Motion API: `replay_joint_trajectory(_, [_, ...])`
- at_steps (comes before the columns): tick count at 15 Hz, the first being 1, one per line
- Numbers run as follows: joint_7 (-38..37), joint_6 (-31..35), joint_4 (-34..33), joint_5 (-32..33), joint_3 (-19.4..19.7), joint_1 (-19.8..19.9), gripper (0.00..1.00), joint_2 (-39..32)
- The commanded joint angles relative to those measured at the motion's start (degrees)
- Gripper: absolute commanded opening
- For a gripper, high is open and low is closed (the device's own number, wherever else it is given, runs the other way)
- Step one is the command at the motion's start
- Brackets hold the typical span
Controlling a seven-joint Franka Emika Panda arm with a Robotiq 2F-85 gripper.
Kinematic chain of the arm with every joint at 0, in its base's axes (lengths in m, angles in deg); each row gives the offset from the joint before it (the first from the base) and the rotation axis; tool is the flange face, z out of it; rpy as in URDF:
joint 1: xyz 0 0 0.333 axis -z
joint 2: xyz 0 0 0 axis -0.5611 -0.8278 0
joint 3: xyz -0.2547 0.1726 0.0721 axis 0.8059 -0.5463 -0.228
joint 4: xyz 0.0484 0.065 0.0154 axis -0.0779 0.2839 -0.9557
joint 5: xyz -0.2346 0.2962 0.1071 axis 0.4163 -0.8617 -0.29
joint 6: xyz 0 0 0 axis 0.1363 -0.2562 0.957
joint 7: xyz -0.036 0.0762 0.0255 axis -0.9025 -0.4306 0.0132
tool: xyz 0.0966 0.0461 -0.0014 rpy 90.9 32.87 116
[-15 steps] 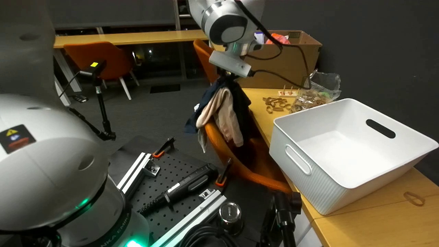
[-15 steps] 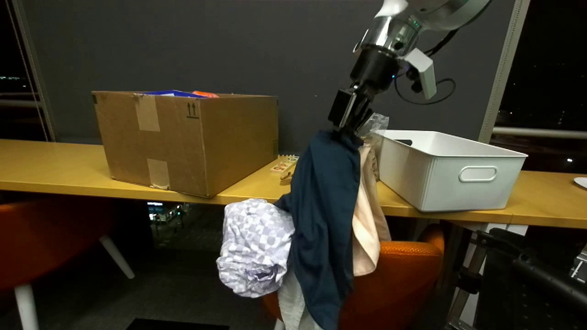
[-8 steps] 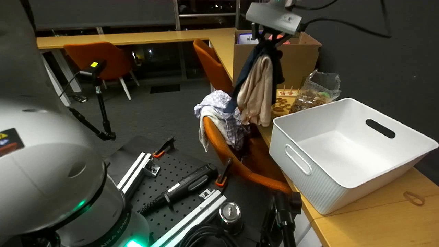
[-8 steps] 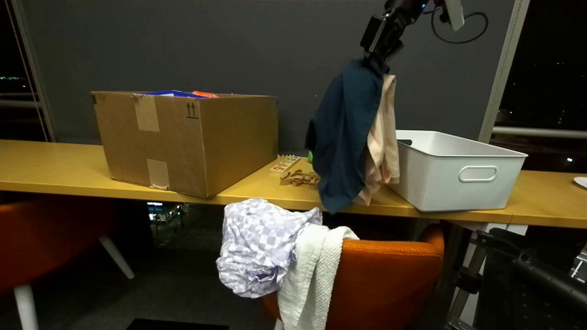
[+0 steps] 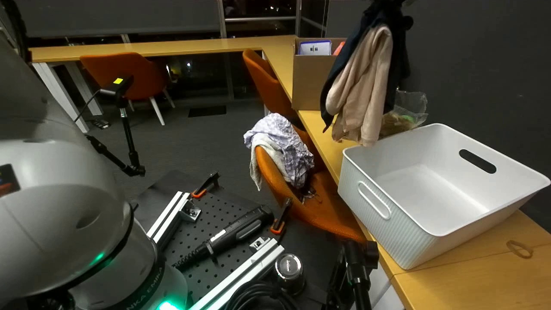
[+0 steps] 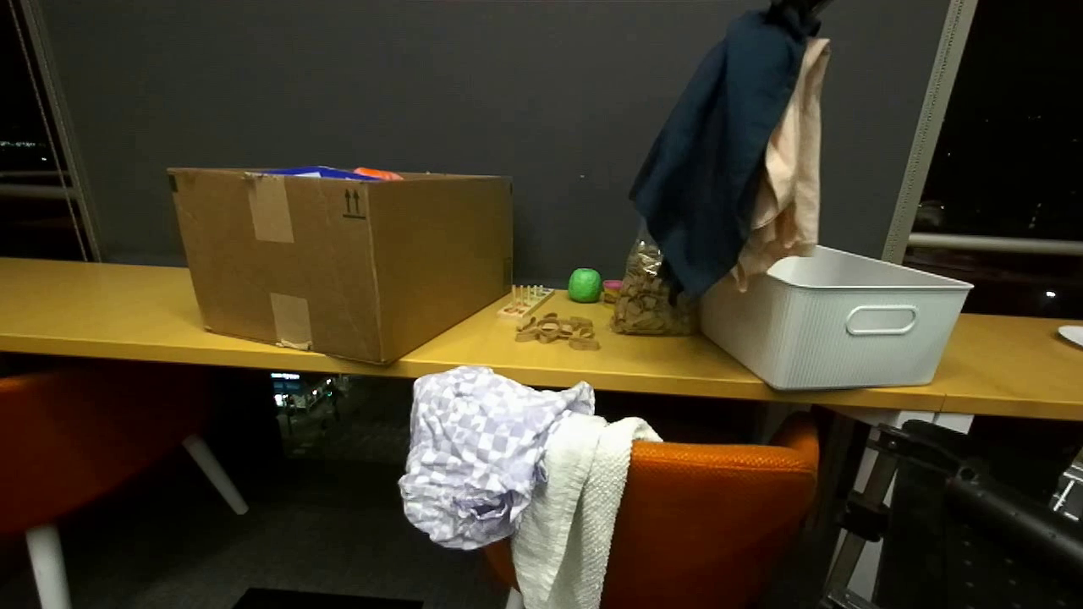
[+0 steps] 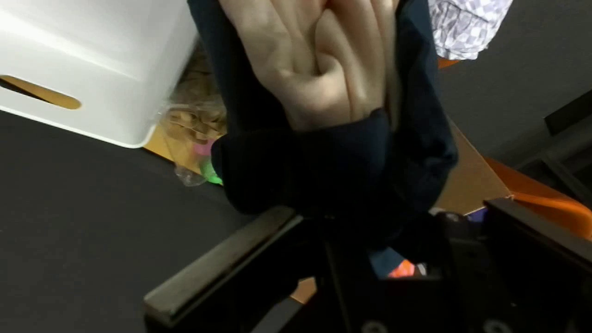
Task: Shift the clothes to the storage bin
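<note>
Dark wall [image 6: 541, 85] behind us, yellow desk [image 6: 110, 296] along it, and up top we catch the gripper [image 6: 795, 10], mostly cropped in both exterior views, clamped on the navy cloth [image 6: 719, 152]! With it dangles the peach cloth [image 6: 795, 161]; whether that's pinched too, we can't tell. Both hang over the desk, outside the white storage bin [image 6: 863, 351], right by its corner. Below, we've got the checkered cloth [image 6: 474, 457] and white cloth [image 6: 575, 507] draped on the orange chair [image 6: 719, 507].
</note>
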Motion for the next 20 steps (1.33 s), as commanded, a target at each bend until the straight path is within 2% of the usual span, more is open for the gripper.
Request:
replay_joint_trajectory(1, [-2.0, -3.66, 2.1, 6.01, 4.22, 1.79, 0.05, 4.63])
replay_joint_trajectory(3, [-2.98, -2.65, 3.31, 9.79, 6.54, 3.35, 0.05, 4.25])
replay_joint_trajectory(6, [-5.48, 3.09, 7.51, 16.51, 8.63, 5.49, 0.05, 1.14])
replay_joint_trajectory(14, [-15.34, 19.33, 19.08, 30.6, 9.19, 7.1, 0.05, -9.56])
replay_joint_trajectory(18, [-23.67, 28.3, 18.72, 39.62, 10.27, 6.61, 0.05, -14.51])
replay_joint_trajectory(20, [-30.7, 32.67, 16.9, 46.72, 11.85, 5.72, 0.05, -17.58])
